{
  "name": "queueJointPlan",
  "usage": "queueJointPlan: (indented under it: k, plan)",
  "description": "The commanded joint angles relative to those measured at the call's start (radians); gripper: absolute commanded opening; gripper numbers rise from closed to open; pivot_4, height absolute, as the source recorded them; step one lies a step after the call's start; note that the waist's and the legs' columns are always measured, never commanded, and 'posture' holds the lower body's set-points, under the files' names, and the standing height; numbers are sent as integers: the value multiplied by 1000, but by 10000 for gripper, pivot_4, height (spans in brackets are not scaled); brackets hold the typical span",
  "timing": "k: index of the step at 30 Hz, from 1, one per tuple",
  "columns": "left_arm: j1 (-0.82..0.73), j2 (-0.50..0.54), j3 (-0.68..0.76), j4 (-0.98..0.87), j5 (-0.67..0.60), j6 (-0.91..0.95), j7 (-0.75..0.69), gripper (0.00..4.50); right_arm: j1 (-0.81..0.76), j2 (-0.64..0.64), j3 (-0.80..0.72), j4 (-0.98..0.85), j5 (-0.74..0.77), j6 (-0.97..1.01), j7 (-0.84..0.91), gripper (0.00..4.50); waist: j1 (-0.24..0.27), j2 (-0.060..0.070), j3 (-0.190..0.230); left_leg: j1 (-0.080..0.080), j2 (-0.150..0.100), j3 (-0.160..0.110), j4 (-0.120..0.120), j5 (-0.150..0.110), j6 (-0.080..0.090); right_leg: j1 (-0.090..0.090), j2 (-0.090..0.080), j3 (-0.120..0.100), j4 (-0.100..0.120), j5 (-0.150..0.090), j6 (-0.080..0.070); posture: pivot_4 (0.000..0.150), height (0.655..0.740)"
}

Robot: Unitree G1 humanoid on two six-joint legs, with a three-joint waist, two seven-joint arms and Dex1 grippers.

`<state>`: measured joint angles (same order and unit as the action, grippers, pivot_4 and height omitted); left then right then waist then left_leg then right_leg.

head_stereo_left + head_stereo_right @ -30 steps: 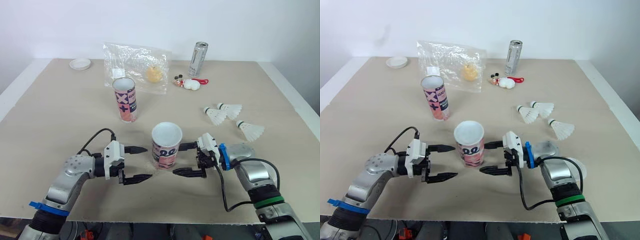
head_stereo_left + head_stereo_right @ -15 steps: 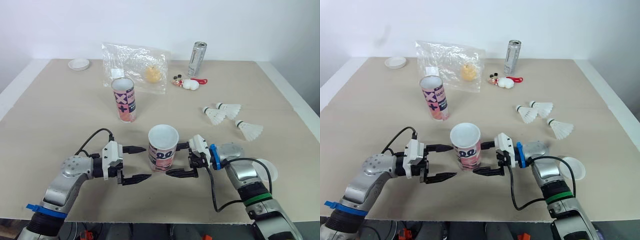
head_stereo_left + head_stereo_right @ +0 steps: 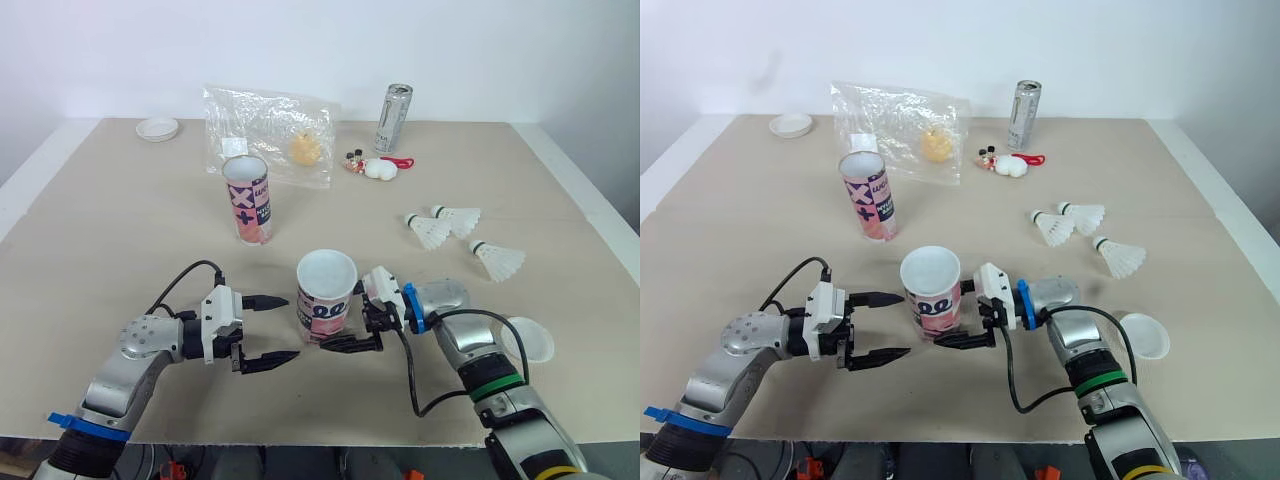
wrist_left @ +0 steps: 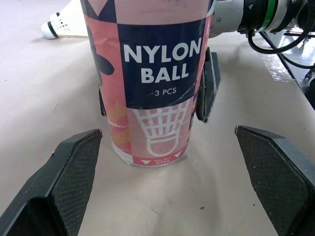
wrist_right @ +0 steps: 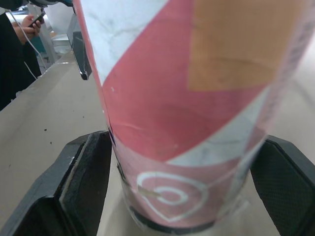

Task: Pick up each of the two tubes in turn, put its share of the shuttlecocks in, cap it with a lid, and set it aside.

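Observation:
The near tube (image 3: pixel 326 295), pink and white with an open top, stands upright at the table's front middle. My right gripper (image 3: pixel 338 318) is open and straddles its lower part, one finger on each side and close against the wall, as its fingers (image 5: pixel 83 182) also show. My left gripper (image 3: pixel 290 327) is open just left of this tube, its fingers (image 4: pixel 74 162) short of it with nothing between them. A second tube (image 3: pixel 249 198) stands upright farther back on the left. Three shuttlecocks (image 3: pixel 430 230) (image 3: pixel 458 216) (image 3: pixel 497 260) lie on the right. One white lid (image 3: pixel 527 340) lies near my right forearm, another (image 3: pixel 158 128) at the far left.
A clear plastic bag (image 3: pixel 272 135) with a yellow object lies at the back. A metal can (image 3: pixel 398 117) stands behind a small red and white toy (image 3: pixel 375 168). The table's front edge runs close under both arms.
My right gripper has slid left until its fingers flank the near tube, uncovering the white lid beside its forearm. The tube shifted slightly left. My left gripper drew back a little.

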<state>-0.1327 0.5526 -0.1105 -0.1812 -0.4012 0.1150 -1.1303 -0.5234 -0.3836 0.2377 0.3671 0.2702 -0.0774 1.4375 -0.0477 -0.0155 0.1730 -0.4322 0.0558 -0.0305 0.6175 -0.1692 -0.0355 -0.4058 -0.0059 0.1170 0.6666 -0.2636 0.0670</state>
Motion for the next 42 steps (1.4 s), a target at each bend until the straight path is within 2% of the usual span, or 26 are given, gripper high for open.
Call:
queueJointPlan:
  k: [1,11,21,23,25,30,35,38,42]
  plan:
    - [-4,-4,10,-32,-7,-18,11,45000,-17,21,6,-11,5,-12,3,44463,0,0,0,0,0,0,0,0,0,0,0,0,0,0,0,1500,7400]
    - [-17,-10,1,-28,-2,-18,19,45000,0,73,24,-21,-6,-8,-31,44463,0,0,0,0,1,0,0,0,0,0,1,0,0,1,-1,1500,7400]
    - [-29,-10,-4,-14,5,-20,13,45000,30,67,35,-39,-8,-6,-39,44463,0,0,0,0,1,0,0,0,0,0,1,0,0,1,-1,1500,7400]
    - [-32,-10,-4,-9,7,-22,12,45000,27,65,33,-34,-10,-12,-41,35460,0,0,0,1,1,0,0,0,0,0,1,0,0,1,-1,1500,7400]
    - [-36,-10,-4,-3,9,-24,10,45000,23,67,29,-32,-13,-16,-51,29848,0,0,0,1,1,0,0,0,0,0,1,0,0,1,-1,1500,7400]
    - [-44,-11,-5,8,13,-31,10,45000,30,54,22,-60,-6,-8,-54,29587,0,0,0,1,1,0,0,0,0,0,1,0,0,1,-1,1500,7400]
    - [-55,-14,-6,8,13,-28,13,45000,64,24,-12,-164,34,44,-87,29587,0,0,0,0,1,0,0,0,-1,0,1,0,0,1,-1,1500,7400]
    - [-68,-19,-15,-1,6,-14,8,45000,107,-11,-91,-293,100,137,-164,29587,2,0,0,0,1,0,0,0,-1,0,1,0,1,1,-1,1500,7400]
    - [-76,-17,-46,-24,-7,4,-23,45000,199,-66,-320,-545,263,336,-397,29587,5,0,0,-1,0,-1,1,0,-1,0,0,0,1,1,1,1500,7400]
